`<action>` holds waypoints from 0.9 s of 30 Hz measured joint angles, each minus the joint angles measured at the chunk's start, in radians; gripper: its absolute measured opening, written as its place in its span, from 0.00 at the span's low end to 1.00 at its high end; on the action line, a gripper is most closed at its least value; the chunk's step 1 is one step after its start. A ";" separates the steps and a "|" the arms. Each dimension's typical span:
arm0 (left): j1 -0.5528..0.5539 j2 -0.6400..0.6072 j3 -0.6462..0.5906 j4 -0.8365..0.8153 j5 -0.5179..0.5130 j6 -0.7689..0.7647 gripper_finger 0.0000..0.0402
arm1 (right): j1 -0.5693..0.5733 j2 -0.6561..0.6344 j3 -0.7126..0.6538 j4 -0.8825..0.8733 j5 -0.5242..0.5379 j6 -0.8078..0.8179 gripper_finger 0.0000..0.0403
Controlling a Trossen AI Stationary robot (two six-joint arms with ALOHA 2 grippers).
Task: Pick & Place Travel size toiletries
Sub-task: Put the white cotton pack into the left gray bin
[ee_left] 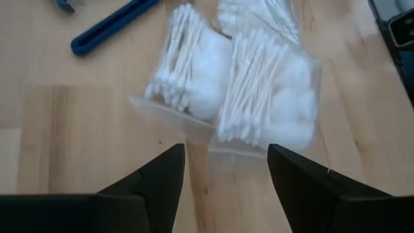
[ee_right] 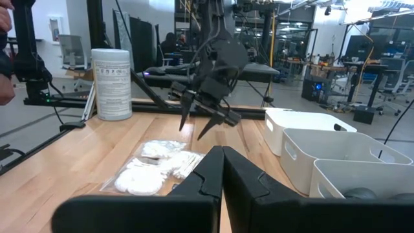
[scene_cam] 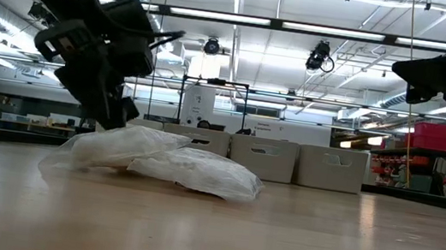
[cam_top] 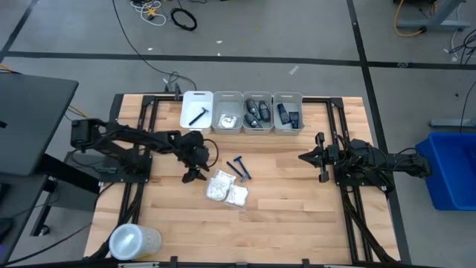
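- hovering my left end effector [cam_top: 195, 176], fingers apart and empty, just beside the white packets [cam_top: 227, 189] lying mid-desk [cam_top: 297, 216].
- i am lining the fingers [ee_left: 162, 181] up to straddle the nearer packet's sealed edge [ee_left: 169, 113], since the plastic looks slippery.
- i am keeping clear of the blue razors [cam_top: 239, 168] near them.
- my right end effector [cam_top: 321, 158], fingers together, is waiting well apart.
- i am aiming for the second bin [cam_top: 227, 113] afterwards.

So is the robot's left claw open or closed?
Open. The left gripper has its two dark fingers spread wide apart above the cotton swab packets, with bare table between them, holding nothing.
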 joint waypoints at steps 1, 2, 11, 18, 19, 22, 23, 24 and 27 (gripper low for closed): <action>0.006 0.015 0.000 0.009 0.016 -0.001 0.57 | 0.000 0.000 0.000 0.000 0.000 0.000 0.03; 0.009 0.030 0.000 0.012 0.035 -0.002 0.57 | 0.000 0.000 0.000 0.000 0.000 0.000 0.03; 0.013 0.135 0.002 0.058 0.096 0.004 0.55 | 0.000 0.000 0.000 0.000 0.000 0.000 0.03; 0.013 0.194 0.003 0.098 0.146 -0.004 0.51 | 0.000 0.000 0.000 0.000 0.000 0.000 0.03; 0.013 0.197 0.003 0.100 0.150 -0.005 0.51 | 0.000 0.000 0.000 0.000 0.000 0.000 0.03; 0.013 0.201 0.003 0.103 0.152 -0.005 0.49 | 0.000 0.000 0.000 0.000 0.000 0.000 0.03; 0.013 0.201 0.003 0.103 0.152 -0.007 0.48 | 0.000 0.000 0.000 0.000 0.000 0.000 0.03; 0.013 0.201 0.003 0.102 0.152 -0.008 0.47 | 0.000 0.000 0.000 0.000 0.000 0.000 0.03; 0.013 0.201 0.003 0.099 0.152 -0.008 0.44 | 0.000 0.000 0.000 0.000 0.000 0.000 0.03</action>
